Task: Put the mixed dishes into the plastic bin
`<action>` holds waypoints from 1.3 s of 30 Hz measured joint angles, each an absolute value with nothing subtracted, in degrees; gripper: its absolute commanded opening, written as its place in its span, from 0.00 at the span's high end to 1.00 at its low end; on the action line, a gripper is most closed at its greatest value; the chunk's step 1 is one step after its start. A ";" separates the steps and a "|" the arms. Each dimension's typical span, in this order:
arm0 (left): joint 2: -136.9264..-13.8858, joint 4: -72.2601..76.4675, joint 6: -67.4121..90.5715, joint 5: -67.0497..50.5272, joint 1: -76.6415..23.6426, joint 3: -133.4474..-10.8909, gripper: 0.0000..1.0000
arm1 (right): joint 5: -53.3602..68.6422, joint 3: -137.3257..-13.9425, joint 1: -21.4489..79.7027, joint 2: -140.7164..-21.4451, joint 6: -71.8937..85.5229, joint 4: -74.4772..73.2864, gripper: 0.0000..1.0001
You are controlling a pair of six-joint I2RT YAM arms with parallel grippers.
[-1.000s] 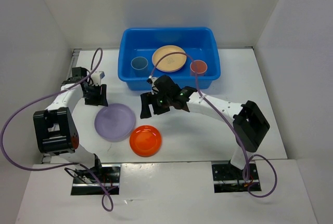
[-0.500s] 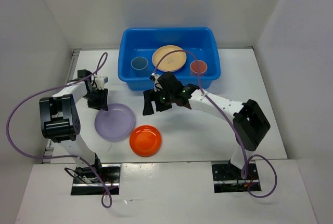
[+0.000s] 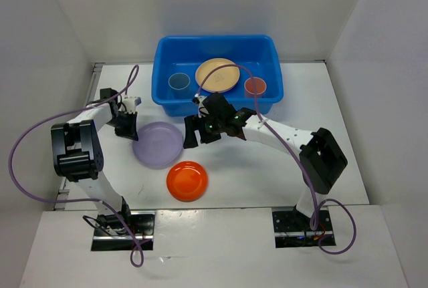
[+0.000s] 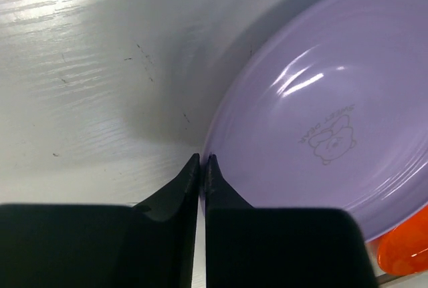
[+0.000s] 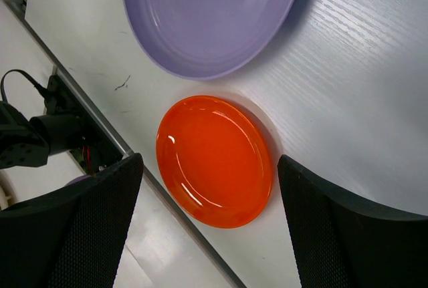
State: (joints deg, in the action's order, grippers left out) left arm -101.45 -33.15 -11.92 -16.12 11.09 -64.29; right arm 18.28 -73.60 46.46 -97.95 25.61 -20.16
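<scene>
The lavender plate (image 3: 158,144) (image 4: 321,121) lies left of centre, tilted, and my left gripper (image 3: 130,125) (image 4: 202,158) is shut on its left rim. An orange plate (image 3: 187,180) (image 5: 214,161) rests flat on the table in front of it. My right gripper (image 3: 192,134) (image 5: 208,161) hangs open above the table just right of the lavender plate (image 5: 207,21), holding nothing, and its wrist view looks down on the orange plate between its fingers. The blue plastic bin (image 3: 214,39) at the back holds a light-blue cup (image 3: 178,82), a tan-yellow plate (image 3: 217,75) and a salmon-pink cup (image 3: 255,87).
White walls close in the table on the left, back and right. Purple cables loop from both arms; one crosses over the bin's front. The arm bases (image 3: 120,224) stand at the near edge.
My left gripper has closed on the lavender plate's rim, and the plate has shifted right and toward the bin. The right arm has drawn back slightly toward the bin, still open.
</scene>
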 measured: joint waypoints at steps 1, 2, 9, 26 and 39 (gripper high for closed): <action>-101.45 -33.26 -11.88 -16.82 11.09 -64.42 1.00 | 18.17 -73.60 46.46 -97.95 25.61 -20.18 0.14; -101.45 -33.39 -11.97 -17.39 11.09 -64.60 1.00 | 18.02 -73.60 46.46 -97.95 25.61 -20.18 0.14; -100.92 -35.62 -12.19 -18.81 11.09 -65.80 1.00 | 17.17 -73.60 46.46 -97.95 25.63 -20.29 0.14; -90.70 -39.03 -12.32 -27.55 11.05 -66.89 1.00 | 11.00 -73.49 42.98 -88.38 27.99 -23.75 0.14; -83.48 -46.11 -8.95 -37.19 3.92 -70.32 1.00 | 6.79 -70.81 28.60 -60.69 33.69 -21.61 0.14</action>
